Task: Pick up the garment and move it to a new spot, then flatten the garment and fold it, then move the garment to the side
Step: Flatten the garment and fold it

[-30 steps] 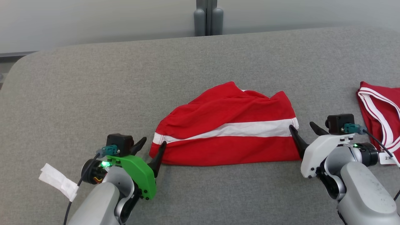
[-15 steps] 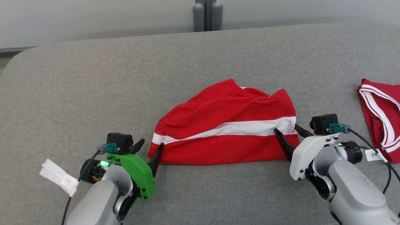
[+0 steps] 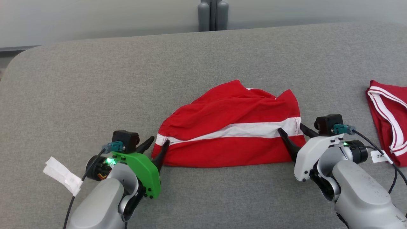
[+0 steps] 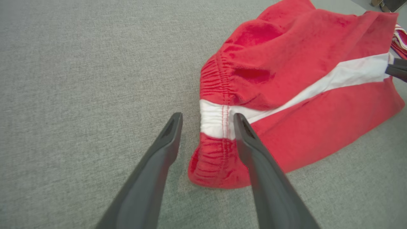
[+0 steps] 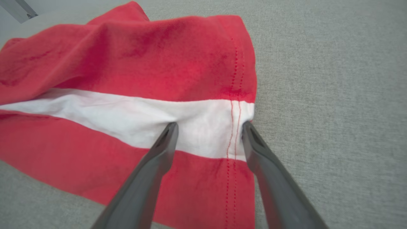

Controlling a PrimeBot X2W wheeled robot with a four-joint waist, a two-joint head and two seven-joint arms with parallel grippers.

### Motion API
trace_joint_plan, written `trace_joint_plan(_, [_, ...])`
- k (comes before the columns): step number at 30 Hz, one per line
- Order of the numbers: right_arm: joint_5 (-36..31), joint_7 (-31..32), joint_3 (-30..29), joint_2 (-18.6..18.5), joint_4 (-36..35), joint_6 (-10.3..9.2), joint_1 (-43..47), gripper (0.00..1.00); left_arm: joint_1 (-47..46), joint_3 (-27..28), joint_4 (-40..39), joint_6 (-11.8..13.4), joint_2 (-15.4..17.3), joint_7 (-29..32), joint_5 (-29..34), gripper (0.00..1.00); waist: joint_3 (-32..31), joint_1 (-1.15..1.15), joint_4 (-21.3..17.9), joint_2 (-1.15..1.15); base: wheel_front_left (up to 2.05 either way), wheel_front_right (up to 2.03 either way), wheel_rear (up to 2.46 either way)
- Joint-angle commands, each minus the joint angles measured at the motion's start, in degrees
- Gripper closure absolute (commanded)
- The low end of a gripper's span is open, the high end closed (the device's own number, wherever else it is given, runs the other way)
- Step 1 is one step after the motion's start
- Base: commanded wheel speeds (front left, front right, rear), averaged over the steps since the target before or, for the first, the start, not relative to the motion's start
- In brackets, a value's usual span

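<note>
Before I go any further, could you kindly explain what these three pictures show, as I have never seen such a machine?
It is a two-armed wheeled robot. The wide picture comes from its head camera; the close ones come from cameras on each wrist, looking along the two dark fingers. On the grey fabric surface lies a red garment with a white stripe; a second red garment lies at the right edge. The left gripper straddles one end, the right gripper the other. Both are open; nothing is gripped yet.
</note>
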Motion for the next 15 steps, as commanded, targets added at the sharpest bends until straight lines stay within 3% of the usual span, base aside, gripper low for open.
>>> trace_joint_plan(1, [0.63, -0.50, 0.43, 0.17, 0.14, -0.10, -0.83, 0.00, -0.95, -0.61, -0.08, -0.10, 0.60, 0.06, -0.44, 0.65, 0.19, 0.00, -0.13, 0.00, 0.00, 0.00, 0.00])
trace_joint_plan(2, [0.71, -0.48, 0.77, 0.16, 0.12, -0.10, -0.86, 0.00, -1.11, -0.92, -0.16, -0.10, 0.74, 0.07, -0.68, 0.74, 0.32, 0.00, -0.16, 0.00, 0.00, 0.00, 0.00])
trace_joint_plan(3, [0.87, -0.62, 1.06, 0.02, 0.11, -0.10, -0.96, 0.00, -1.34, -1.27, -0.25, -0.10, 0.83, 0.01, -1.06, 1.00, 0.48, 0.00, -0.19, 0.00, 0.00, 0.00, 0.00])
trace_joint_plan(7, [0.67, -1.32, 2.35, -0.34, -0.29, -0.10, -1.67, 0.02, -1.90, -2.55, -0.48, -0.10, 1.06, -0.93, -2.26, 1.00, 0.79, 0.00, -0.23, 0.00, 0.00, 0.00, 0.00])
trace_joint_plan(8, [0.66, -1.56, 2.50, -0.35, -0.44, -0.10, -1.75, 0.06, -1.98, -2.74, -0.42, -0.10, 1.11, -1.22, -2.35, 1.00, 0.78, 0.00, -0.22, 0.00, 0.00, 0.00, 0.00])
trace_joint_plan(9, [0.62, -1.74, 2.63, -0.36, -0.58, -0.10, -1.81, 0.22, -2.09, -2.87, -0.33, -0.10, 1.11, -1.58, -2.67, 1.00, 0.75, 0.00, -0.20, 0.00, 0.00, 0.00, 0.00])
trace_joint_plan(15, [0.74, -2.78, 2.71, -0.23, -1.59, -0.10, -0.90, 0.19, -2.75, -3.95, 0.21, -0.10, 1.33, -3.09, -3.61, 1.00, 0.49, 0.00, 0.00, 0.00, 0.00, 0.00, 0.00])
